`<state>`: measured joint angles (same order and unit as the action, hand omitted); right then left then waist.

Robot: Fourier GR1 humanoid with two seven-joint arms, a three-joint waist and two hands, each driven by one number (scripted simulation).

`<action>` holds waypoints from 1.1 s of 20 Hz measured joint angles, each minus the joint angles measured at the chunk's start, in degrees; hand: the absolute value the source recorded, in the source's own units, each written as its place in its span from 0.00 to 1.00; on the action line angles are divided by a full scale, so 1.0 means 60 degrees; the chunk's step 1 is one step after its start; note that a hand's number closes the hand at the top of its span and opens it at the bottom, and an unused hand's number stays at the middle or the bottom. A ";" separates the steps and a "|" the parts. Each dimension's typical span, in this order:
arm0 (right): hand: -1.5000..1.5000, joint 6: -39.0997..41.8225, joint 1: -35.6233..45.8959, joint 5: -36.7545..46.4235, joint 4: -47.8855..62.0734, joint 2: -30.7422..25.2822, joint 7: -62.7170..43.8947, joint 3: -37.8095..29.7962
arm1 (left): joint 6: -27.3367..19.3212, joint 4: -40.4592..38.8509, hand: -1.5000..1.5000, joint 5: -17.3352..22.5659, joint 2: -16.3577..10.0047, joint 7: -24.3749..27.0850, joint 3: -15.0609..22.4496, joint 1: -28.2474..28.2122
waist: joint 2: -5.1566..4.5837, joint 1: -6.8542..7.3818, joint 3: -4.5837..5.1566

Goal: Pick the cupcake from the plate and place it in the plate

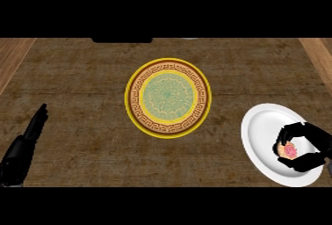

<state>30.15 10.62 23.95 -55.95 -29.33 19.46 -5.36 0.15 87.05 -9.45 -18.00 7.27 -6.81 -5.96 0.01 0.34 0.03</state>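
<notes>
- While it hangs over the white plate [262, 127] at the near right, the right hand [318, 145] is curled, fingers above and thumb below, grasping the cupcake [289, 151].
- The pink-topped cupcake peeks out between fingers and thumb, over the white plate's right part; I cannot tell whether it touches the plate.
- The left hand [29, 132] rests at the near left edge, fingers straight and pointing away, released.
- A yellow patterned plate [168, 97] lies mid-counter [77, 79], left of the white plate and well apart from both hands.
</notes>
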 measured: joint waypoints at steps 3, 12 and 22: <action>1.00 -0.0586 0.1165 0.0829 0.0389 -0.0221 -0.0219 0.0322 | -0.0116 -0.0061 0.50 -0.0201 0.0179 0.0001 0.0228 0.0227 | -0.0077 0.0244 -0.0016; 1.00 -0.3226 0.4058 0.3185 0.2109 -0.0799 -0.0180 0.0930 | 0.0055 -0.0179 0.50 -0.0299 0.0263 -0.0020 0.0521 0.0701 | -0.0273 0.0812 -0.0049; 1.00 -0.5574 0.6203 0.2989 0.3549 -0.0612 0.1728 -0.0073 | 0.0056 -0.0399 0.50 -0.0235 0.0137 0.0110 0.0198 0.0654 | -0.0157 0.0464 -0.0034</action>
<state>-3.30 47.83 41.89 -34.66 -33.00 29.83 -5.79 0.49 84.65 -10.86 -17.17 7.93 -5.62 -2.04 -0.93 3.12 -0.17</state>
